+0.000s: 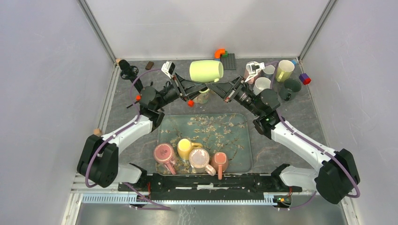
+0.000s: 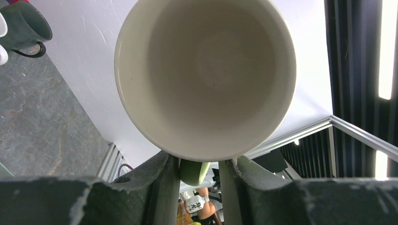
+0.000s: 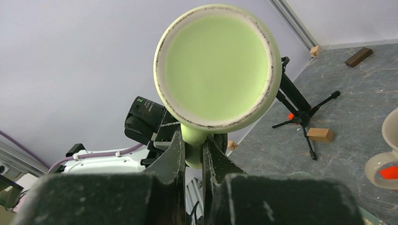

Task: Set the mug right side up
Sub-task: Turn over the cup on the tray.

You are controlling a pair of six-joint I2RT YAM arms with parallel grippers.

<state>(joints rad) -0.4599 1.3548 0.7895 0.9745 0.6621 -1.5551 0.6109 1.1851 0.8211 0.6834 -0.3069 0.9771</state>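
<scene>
Bright, even, diffuse light fills the top view, leaving only faint soft shadows on the dark grey marbled table [image 1: 309,108]. White light strips [image 2: 387,47] blow out at the right edge of the left wrist view. The left claw [image 2: 199,164] and right claw [image 3: 193,136] are dim and blurred near the lens. The pale green ceramic mug [image 3: 218,65] is sharp.

I see the pale green mug [image 1: 206,71] lying on its side in the air, its cream inside facing my left fingers [image 2: 157,185] and its flat base facing the right. Its handle points down, pinched between the right fingers [image 3: 172,157].
</scene>
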